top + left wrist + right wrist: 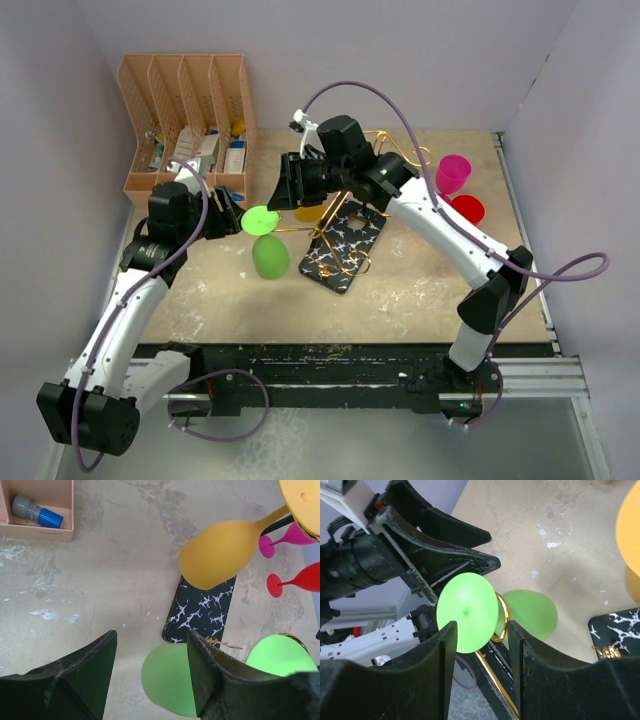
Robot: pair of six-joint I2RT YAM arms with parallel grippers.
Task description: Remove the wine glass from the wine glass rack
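The wine glass rack, gold wire (345, 225) on a black marble-look base (340, 245), stands mid-table. A green wine glass hangs upside down from the curl of its left arm, with its foot (260, 219) above its bowl (270, 257). My right gripper (481, 630) is open, its fingers flanking the green foot (466, 612) and the gold curl (501, 622). My left gripper (151, 645) is open, and the green bowl (167, 680) shows between its fingers, below them. A yellow wine glass (220, 555) hangs from another arm.
A peach file organiser (190, 120) with small items stands at the back left. A pink glass (452, 172) and a red glass (467, 208) sit on the table at the right. Both grippers (228, 222) (280, 190) crowd the rack's left arm.
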